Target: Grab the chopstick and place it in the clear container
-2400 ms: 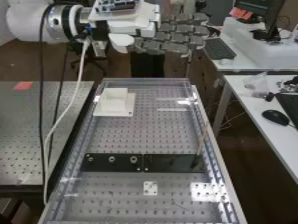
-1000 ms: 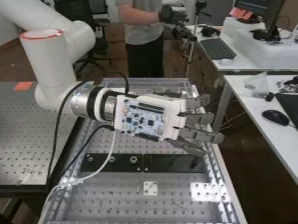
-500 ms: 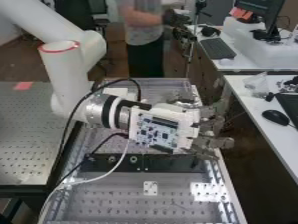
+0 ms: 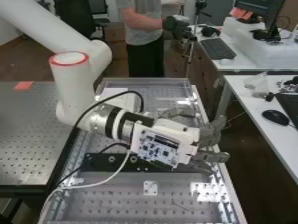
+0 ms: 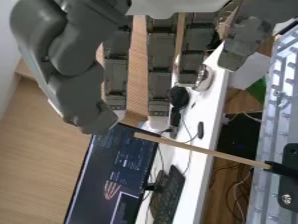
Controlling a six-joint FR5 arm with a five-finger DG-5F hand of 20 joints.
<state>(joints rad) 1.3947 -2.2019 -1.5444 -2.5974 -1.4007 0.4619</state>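
Here's the high view, sitting above the near end of the bench point(image 4: 123, 200) and looking down along it at a slant, far enough back to take in its length, the arm point(image 4: 73, 90) and the floor beyond. And over to the wrist view — riding on the arm, right up behind the hand point(image 4: 211, 135), peering past its fingers, over the bench's edge and out to the room, facing a monitor point(image 5: 116, 170) and a white desk point(image 4: 256, 102). Both views share the hand, part of the bench with its black plate point(image 4: 94, 162) — and white desk space beside it.
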